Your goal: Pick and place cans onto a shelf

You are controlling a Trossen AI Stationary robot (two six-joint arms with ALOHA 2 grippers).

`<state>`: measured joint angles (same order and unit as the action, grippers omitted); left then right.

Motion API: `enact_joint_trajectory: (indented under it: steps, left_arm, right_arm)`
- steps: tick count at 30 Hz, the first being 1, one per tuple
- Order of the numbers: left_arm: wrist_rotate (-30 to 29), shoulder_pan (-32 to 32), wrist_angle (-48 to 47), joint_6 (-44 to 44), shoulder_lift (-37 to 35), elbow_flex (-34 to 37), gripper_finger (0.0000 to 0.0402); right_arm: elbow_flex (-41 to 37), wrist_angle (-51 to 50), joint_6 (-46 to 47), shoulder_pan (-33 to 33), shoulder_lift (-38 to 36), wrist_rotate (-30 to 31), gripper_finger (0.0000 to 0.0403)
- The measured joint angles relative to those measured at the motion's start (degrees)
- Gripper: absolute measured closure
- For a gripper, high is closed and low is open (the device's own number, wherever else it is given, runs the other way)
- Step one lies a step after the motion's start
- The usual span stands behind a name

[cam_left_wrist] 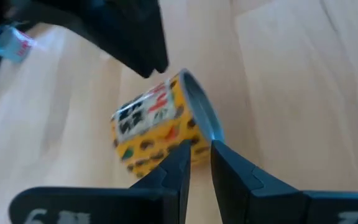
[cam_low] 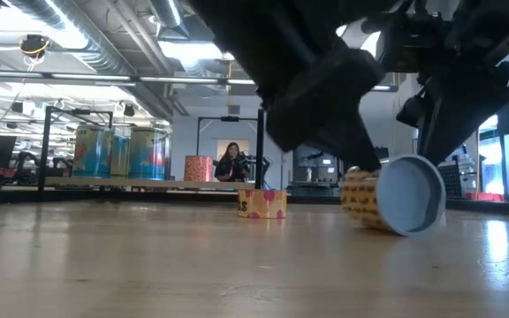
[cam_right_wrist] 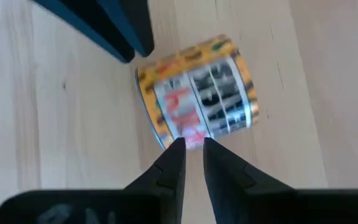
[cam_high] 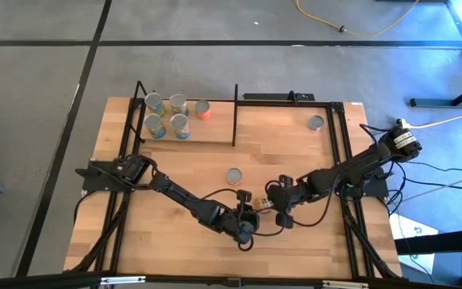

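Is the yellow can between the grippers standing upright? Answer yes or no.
No, the yellow can is tipped, its round silver end facing sideways toward the low camera.

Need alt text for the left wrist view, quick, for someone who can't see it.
A yellow-labelled can lies tipped on the wooden table, just beyond the left gripper, whose fingers stand nearly together. The right gripper's finger reaches in opposite.

Both dark six-joint arms reach in low toward one spot near the front middle of the light wooden counter (cam_high: 135, 241). The left arm runs from its base at the counter's left edge, elbow bent, to the left gripper (cam_high: 249, 217), whose jaws stand almost together with only a thin slit between them. The right arm slants in from the counter's right edge; the right gripper (cam_high: 269, 202) faces the left one, nearly tip to tip, its jaws likewise nearly closed.
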<state>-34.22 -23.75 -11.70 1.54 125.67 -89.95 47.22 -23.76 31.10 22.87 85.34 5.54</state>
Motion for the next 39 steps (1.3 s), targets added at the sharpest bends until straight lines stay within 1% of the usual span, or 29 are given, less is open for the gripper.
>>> enact_joint_trajectory:
  steps: [3, 8, 11, 14, 19, 23, 26, 28, 31, 33, 35, 39]
  left_arm:
    - [1.92, -0.06, 0.33, -0.09, 0.67, 0.0, 0.0346]
    - [1.84, -0.33, 0.45, -0.1, 0.7, 0.0, 0.0346]
    - [1.77, -0.31, 0.42, -0.11, 0.72, 0.0, 0.0346]
    - [1.77, -0.28, 0.35, -0.11, 0.72, 0.0, 0.0346]
    - [1.75, -0.8, 0.09, -0.64, 0.67, -0.76, 0.0346]
    - [1.27, -2.43, 0.52, -1.46, 0.33, -3.58, 0.0346]
    - [-2.02, -3.54, 0.25, -4.86, 0.33, -4.02, 0.0346]
    - [-4.8, -3.82, -0.44, -8.32, 0.35, -4.02, 0.0346]
    - [-8.13, -3.98, -1.08, -13.69, 0.35, -4.02, 0.0346]
    - [-9.14, -4.02, -1.31, -17.31, 0.62, -4.02, 0.0346]
    - [-10.2, -3.97, -1.52, -20.08, 0.95, -4.02, 0.0346]
    - [-10.68, -3.91, -1.48, -24.35, 1.02, -4.0, 0.0346]
  right_arm:
    - [0.0, 0.22, -0.31, 0.0, -0.33, -0.02, 0.0343]
    - [0.02, 0.26, -1.53, 0.0, -0.59, -0.43, 0.0343]
    - [0.02, -0.34, -4.74, 0.0, -0.81, 0.02, 0.0343]
    - [0.02, -0.66, -7.61, -0.53, -1.31, 2.91, 0.0343]
    - [0.02, 0.66, -13.45, -2.52, -1.73, 5.95, 0.0343]
    - [0.02, 0.78, -18.31, -5.61, -1.66, 5.59, 0.0343]
    - [0.02, 2.42, -24.07, -8.06, -1.66, 5.36, 0.0343]
    - [0.02, 3.91, -27.96, -9.96, -1.66, 3.7, 0.0343]
    - [0.02, 5.8, -32.91, -13.22, -1.64, -2.94, 0.0343]
    - [0.02, 6.16, -35.42, -15.02, -1.64, -6.31, 0.0343]
    - [0.02, 6.13, -38.26, -16.7, -1.62, -8.12, 0.0343]
    - [0.02, 6.34, -43.17, -20.01, -0.99, -13.96, 0.0343]
